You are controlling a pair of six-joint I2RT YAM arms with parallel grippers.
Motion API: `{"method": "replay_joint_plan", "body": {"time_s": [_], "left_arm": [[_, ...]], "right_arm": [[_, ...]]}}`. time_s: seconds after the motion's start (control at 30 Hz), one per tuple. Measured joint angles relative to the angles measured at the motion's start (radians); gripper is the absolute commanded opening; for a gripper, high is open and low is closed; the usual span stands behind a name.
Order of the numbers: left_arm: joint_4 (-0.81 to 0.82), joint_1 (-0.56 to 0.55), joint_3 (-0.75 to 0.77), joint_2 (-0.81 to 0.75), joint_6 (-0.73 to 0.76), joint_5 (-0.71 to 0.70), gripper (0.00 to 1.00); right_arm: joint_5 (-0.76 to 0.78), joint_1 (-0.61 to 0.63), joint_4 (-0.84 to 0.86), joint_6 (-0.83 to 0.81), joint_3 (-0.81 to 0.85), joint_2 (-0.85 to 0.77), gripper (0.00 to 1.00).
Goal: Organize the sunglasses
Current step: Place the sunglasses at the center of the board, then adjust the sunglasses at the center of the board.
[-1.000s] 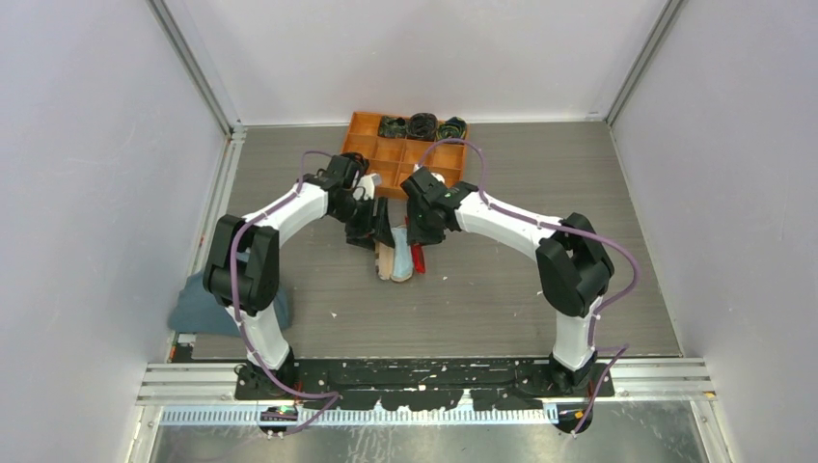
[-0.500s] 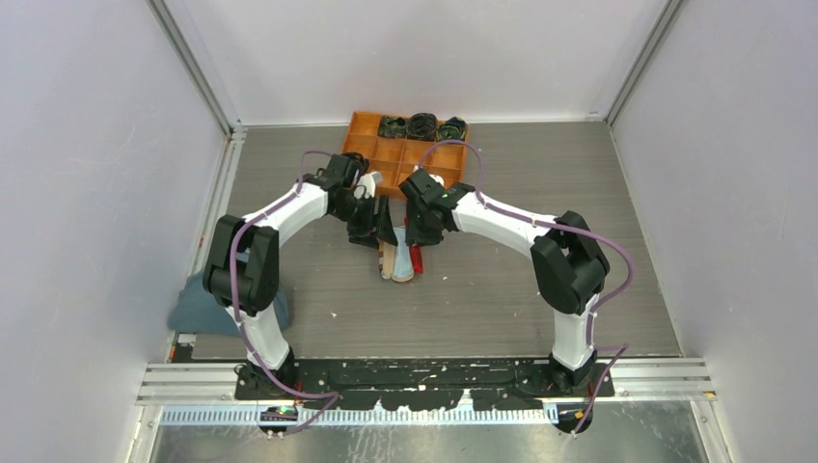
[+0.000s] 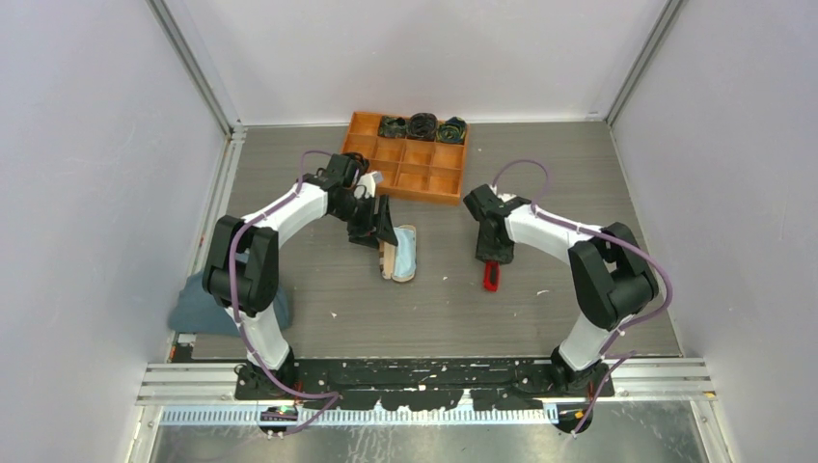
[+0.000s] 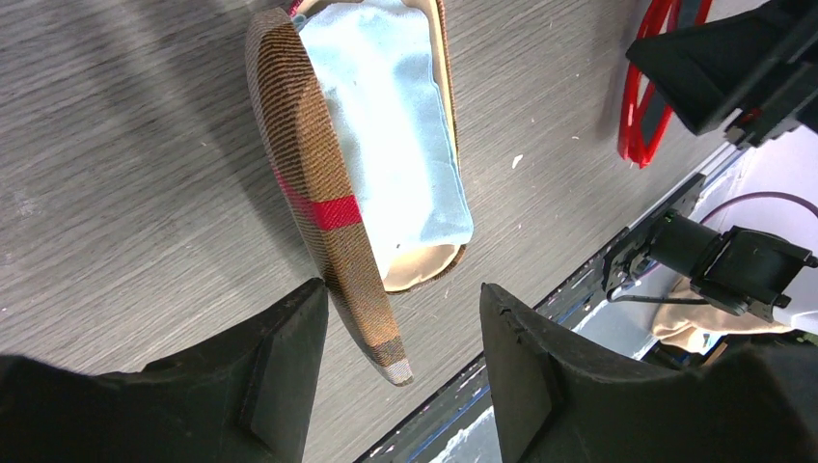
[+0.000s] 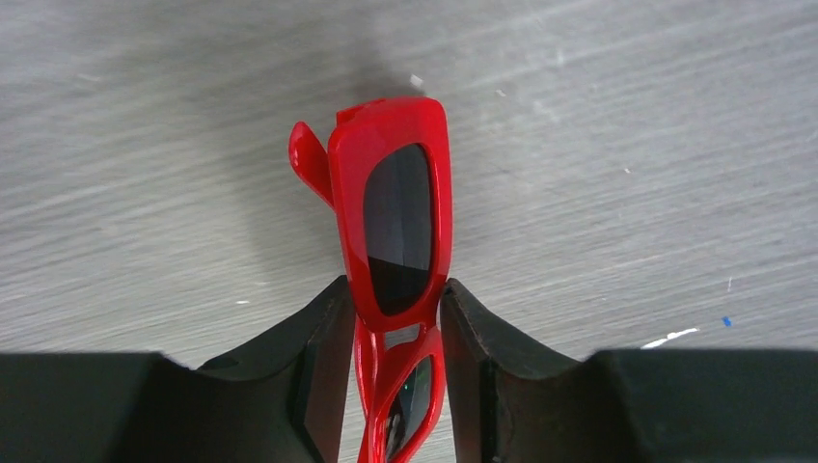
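The red sunglasses point(image 5: 395, 207) are folded and pinched at their bridge between the fingers of my right gripper point(image 5: 395, 294), just above the table. In the top view the sunglasses point(image 3: 491, 277) hang below that gripper point(image 3: 492, 258), right of the case. The plaid case point(image 3: 400, 255) lies open with a light blue cloth point(image 4: 395, 125) inside. My left gripper point(image 4: 403, 294) is open, and the case's raised lid point(image 4: 323, 207) stands between its fingers, against the left finger point(image 4: 280, 357). It sits at the case's far end in the top view point(image 3: 383, 224).
An orange divided tray point(image 3: 359, 125) stands at the back, with dark items point(image 3: 422, 125) in its far compartments. A blue-grey bundle point(image 3: 198, 309) lies on the table's near left corner. Walls close in the left, right and back.
My right gripper has carried the red sunglasses from beside the case to the right and nearer. The left gripper has stayed at the case lid.
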Motion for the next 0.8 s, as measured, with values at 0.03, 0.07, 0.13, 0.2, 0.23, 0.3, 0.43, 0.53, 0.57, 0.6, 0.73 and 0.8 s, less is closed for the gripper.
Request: {"method": "replay_joint_plan", "body": {"time_s": [0.03,0.07,0.13,0.2,0.23,0.3,0.43,0.53,0.57,0.6,0.73,0.8], "left_arm": [[0.000,0.000,0.000,0.000,0.001,0.000,0.60],[-0.001,0.000,0.000,0.000,0.001,0.000,0.60],[-0.002,0.000,0.000,0.000,0.001,0.000,0.60],[-0.002,0.000,0.000,0.000,0.001,0.000,0.60],[-0.002,0.000,0.000,0.000,0.001,0.000,0.60],[-0.002,0.000,0.000,0.000,0.001,0.000,0.60],[-0.002,0.000,0.000,-0.002,0.001,0.000,0.60],[-0.003,0.000,0.000,-0.004,0.001,0.000,0.60],[-0.003,0.000,0.000,-0.005,0.001,0.000,0.60],[-0.003,0.000,0.000,-0.007,0.001,0.000,0.60],[-0.003,0.000,0.000,-0.014,0.001,0.003,0.60],[-0.003,0.000,0.000,-0.016,0.001,0.005,0.60]], "right_arm": [[-0.001,-0.016,0.002,-0.001,-0.026,0.000,0.47],[-0.005,-0.024,0.002,-0.002,-0.045,0.000,0.50],[-0.020,-0.031,0.000,-0.003,-0.068,0.000,0.58],[-0.042,-0.032,0.013,-0.005,-0.067,-0.002,0.67],[-0.059,-0.032,0.023,-0.007,-0.067,-0.002,0.70],[-0.081,-0.032,0.033,-0.006,-0.067,-0.002,0.73],[-0.136,-0.043,0.049,-0.005,-0.077,-0.022,0.73],[-0.171,-0.058,0.060,0.005,-0.114,-0.092,0.74],[-0.177,-0.060,0.060,0.009,-0.125,-0.115,0.74],[-0.183,-0.062,0.063,0.013,-0.139,-0.145,0.74],[-0.208,-0.066,0.070,0.035,-0.189,-0.216,0.74],[-0.213,-0.066,0.077,0.047,-0.219,-0.223,0.74]]}}
